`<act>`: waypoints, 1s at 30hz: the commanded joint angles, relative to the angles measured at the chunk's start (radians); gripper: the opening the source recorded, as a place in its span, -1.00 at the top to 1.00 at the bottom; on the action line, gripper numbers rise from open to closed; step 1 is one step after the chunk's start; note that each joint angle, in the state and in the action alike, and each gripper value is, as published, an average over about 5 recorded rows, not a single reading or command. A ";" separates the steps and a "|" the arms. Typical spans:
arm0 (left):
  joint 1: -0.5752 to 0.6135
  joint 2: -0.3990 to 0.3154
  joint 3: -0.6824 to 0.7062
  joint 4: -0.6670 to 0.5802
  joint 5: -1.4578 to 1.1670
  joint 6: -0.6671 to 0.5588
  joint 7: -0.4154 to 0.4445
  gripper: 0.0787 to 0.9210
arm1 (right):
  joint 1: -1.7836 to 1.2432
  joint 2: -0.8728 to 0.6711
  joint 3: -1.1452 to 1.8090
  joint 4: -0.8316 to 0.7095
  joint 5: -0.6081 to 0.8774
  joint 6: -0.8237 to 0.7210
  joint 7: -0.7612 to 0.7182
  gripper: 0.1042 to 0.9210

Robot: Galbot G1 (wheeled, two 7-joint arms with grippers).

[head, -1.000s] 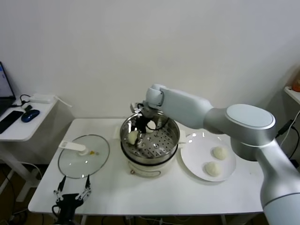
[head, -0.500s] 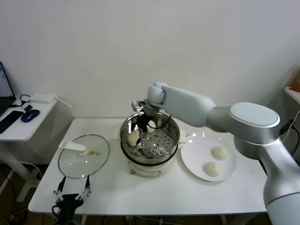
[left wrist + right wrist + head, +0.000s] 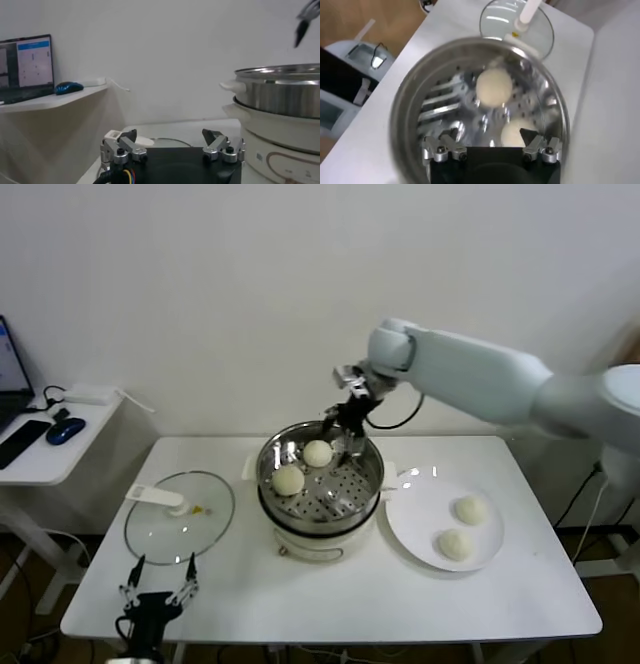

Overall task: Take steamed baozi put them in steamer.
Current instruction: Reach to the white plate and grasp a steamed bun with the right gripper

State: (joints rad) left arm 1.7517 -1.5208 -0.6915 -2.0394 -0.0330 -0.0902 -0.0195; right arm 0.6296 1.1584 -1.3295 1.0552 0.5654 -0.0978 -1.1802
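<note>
Two baozi in, two left on the plate

Right pincer (image 3: 345, 427), jaws apart and empty, hovers over the steamer (image 3: 320, 474); remaining baozi (image 3: 469, 509) lie lower, off to its right, so the right arm's nearer.

Steamer (image 3: 320, 484) mouth unblocked; two baozi (image 3: 303, 467) fill left floor, right floor free.

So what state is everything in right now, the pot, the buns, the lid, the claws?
Shiny round steel steamer: uncovered, two buns inside.
Cream-white steamed baozi: two in steamer, two on white plate.
Flat glass lid: off, lying on table.
Right gripper: open, empty, above steamer's rim.
Left gripper: open, empty, parked at the table's near edge.
</note>
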 commanded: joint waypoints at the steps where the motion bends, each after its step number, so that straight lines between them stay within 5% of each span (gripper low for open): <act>1: -0.018 0.003 -0.002 0.004 0.003 0.005 0.000 -0.77 | 0.067 -0.386 -0.010 0.231 -0.119 0.059 -0.035 -0.76; 13: 0.006 -0.001 -0.001 0.004 0.014 -0.002 -0.001 -0.77 | -0.232 -0.615 0.164 0.262 -0.370 0.101 -0.055 -0.76; 30: 0.047 -0.005 -0.001 0.002 0.013 -0.020 -0.010 -0.77 | -0.545 -0.553 0.313 0.191 -0.490 0.078 -0.010 -0.76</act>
State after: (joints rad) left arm 1.7867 -1.5241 -0.6926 -2.0404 -0.0203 -0.1071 -0.0296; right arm 0.2408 0.6218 -1.0897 1.2626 0.1488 -0.0182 -1.2024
